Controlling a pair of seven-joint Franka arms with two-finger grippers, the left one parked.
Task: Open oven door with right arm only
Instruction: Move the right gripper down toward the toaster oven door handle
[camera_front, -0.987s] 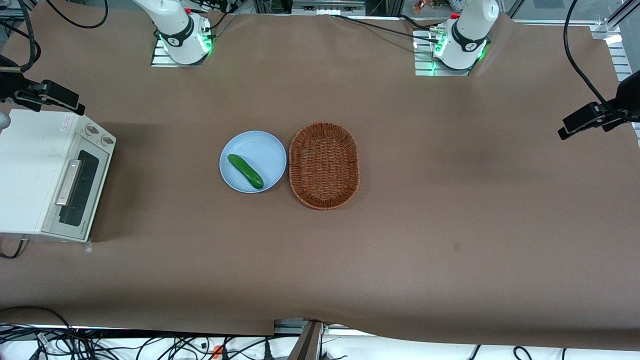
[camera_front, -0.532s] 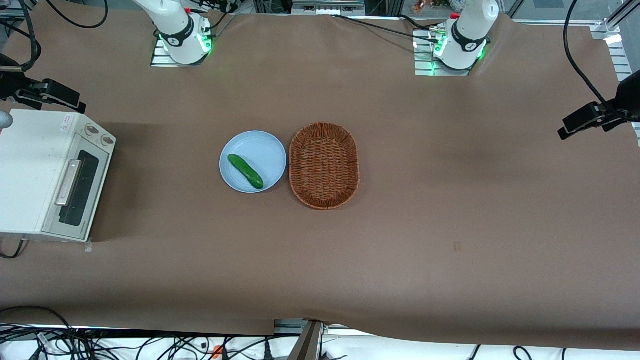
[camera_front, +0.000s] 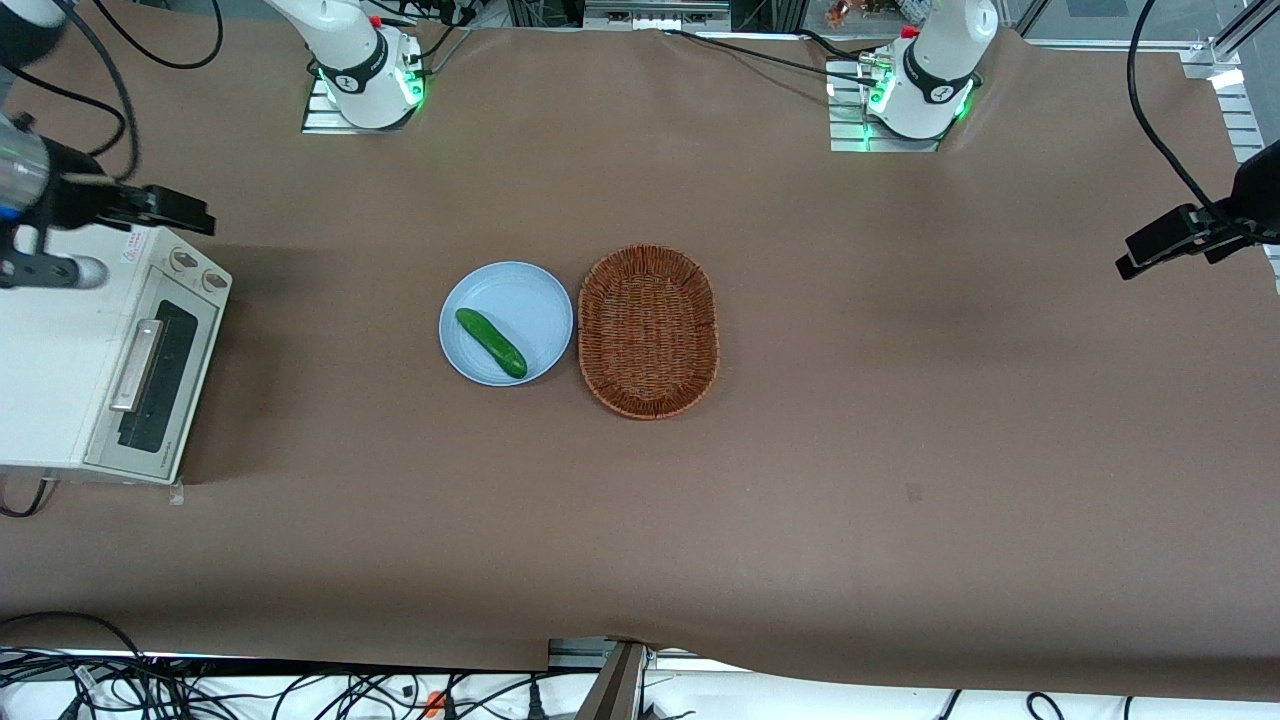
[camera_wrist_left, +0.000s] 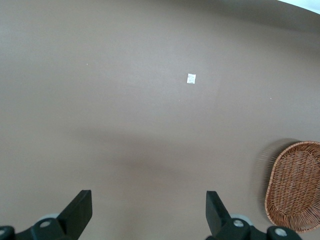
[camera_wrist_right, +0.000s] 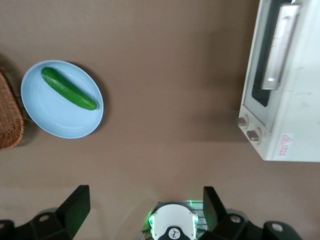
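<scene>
The cream-white toaster oven stands at the working arm's end of the table. Its oven door, with dark glass and a silver bar handle, is closed and faces the table's middle. Two knobs sit beside the door, farther from the front camera. My right gripper hangs high above the oven's corner by the knobs, touching nothing. In the right wrist view the gripper is open and empty, and the door, handle and knobs all show below it.
A blue plate with a green cucumber lies mid-table, beside a brown wicker basket. Plate and cucumber also show in the right wrist view, with the arm's base below the gripper.
The right arm's wrist has swung further into the front view and the gripper has shifted toward the table's middle, over the oven's knob corner. The oven door has not moved.
</scene>
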